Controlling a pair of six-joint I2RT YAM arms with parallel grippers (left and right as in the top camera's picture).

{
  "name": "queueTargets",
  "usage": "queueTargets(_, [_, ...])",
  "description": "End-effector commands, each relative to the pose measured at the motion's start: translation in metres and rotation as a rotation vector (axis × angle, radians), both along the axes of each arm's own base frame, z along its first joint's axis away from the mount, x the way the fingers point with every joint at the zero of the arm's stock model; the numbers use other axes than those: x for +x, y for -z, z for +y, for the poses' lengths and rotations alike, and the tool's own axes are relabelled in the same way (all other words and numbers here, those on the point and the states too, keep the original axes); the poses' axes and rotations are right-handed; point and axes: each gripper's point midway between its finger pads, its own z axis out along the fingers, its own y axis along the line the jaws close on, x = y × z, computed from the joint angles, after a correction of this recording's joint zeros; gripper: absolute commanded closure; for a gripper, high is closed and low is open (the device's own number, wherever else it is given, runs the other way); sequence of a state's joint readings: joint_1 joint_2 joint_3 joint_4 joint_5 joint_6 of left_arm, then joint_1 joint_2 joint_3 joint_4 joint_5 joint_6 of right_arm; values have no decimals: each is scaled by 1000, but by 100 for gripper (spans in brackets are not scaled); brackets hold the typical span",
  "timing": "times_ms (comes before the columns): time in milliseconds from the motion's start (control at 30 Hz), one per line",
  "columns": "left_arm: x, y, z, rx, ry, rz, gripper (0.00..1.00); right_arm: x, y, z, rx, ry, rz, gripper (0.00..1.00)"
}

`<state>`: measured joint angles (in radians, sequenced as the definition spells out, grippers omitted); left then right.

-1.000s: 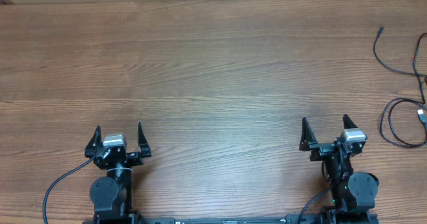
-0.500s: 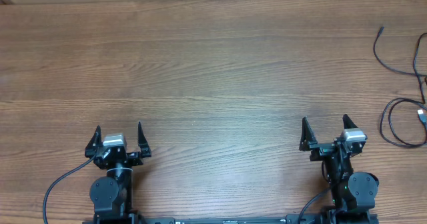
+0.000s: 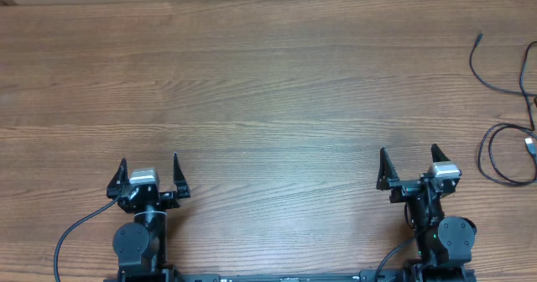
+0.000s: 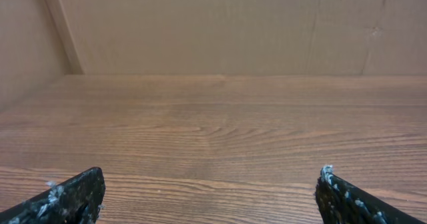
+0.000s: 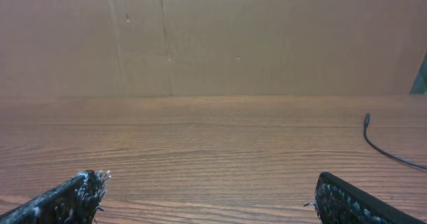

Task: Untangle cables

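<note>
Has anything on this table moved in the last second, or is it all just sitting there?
Nothing visibly changed. The left gripper and the right gripper stay open and empty near the front edge of the table, and the cables lie untouched at its right edge.
</note>
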<state>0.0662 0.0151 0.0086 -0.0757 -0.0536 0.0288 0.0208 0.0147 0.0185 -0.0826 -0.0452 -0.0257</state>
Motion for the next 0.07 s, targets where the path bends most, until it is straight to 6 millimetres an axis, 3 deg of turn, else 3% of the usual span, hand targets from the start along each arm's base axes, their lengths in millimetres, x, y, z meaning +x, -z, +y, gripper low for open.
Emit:
queueTargets(0, [0,-1,1,13,-3,-7,1,0,2,1,7,-6,-2,0])
queueTargets(33, [0,-1,1,13,-3,-7,0,0,2,1,7,-6,-2,0])
